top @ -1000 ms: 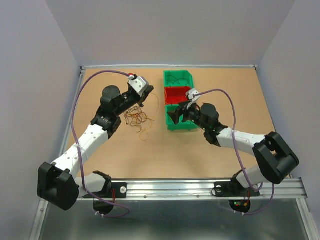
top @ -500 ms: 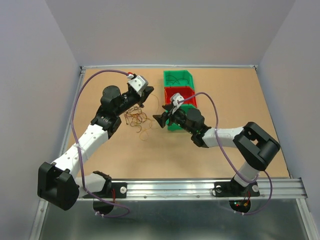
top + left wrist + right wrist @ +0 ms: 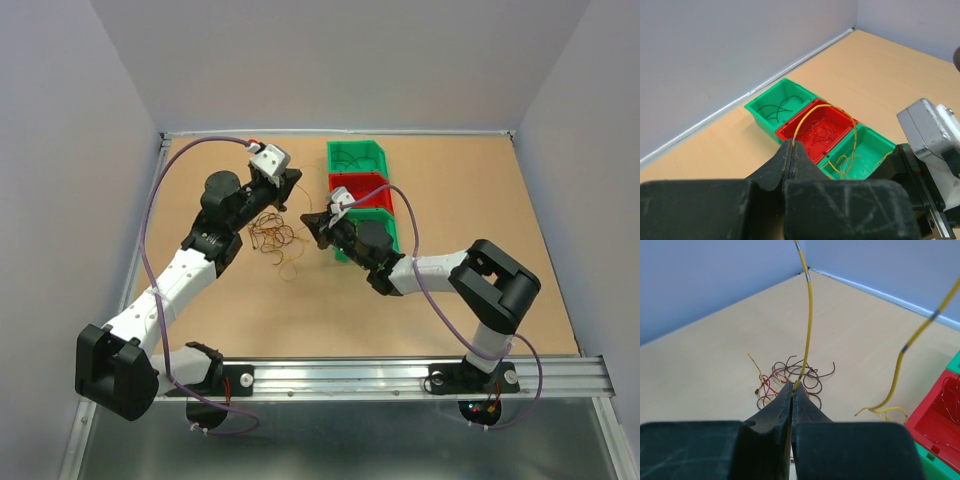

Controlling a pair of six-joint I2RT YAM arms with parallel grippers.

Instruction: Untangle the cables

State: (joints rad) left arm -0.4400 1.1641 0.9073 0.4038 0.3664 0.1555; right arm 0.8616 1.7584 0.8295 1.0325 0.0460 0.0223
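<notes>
The cables (image 3: 270, 232) lie as a small tangle of dark, reddish and yellow wires on the table between the two arms; the right wrist view shows them (image 3: 785, 375) just beyond its fingertips. My left gripper (image 3: 290, 190) (image 3: 793, 143) hangs above the tangle, shut on the end of one yellow cable (image 3: 827, 106) that arcs away to the right. My right gripper (image 3: 313, 222) (image 3: 792, 386) is at the right edge of the tangle, shut on a yellow cable (image 3: 809, 305) that rises straight up out of that view.
Three bins stand in a row right of the tangle: a far green bin (image 3: 357, 148) with dark wires, a red bin (image 3: 370, 188) (image 3: 832, 125) with fine wires, a near green bin (image 3: 388, 222) (image 3: 875, 150) with yellow ones. A loose yellow loop (image 3: 290, 268) lies nearer the arms.
My right arm swung left from the near green bin to the tangle, and its jaws went from open to shut on a yellow cable. The left gripper barely moved.
</notes>
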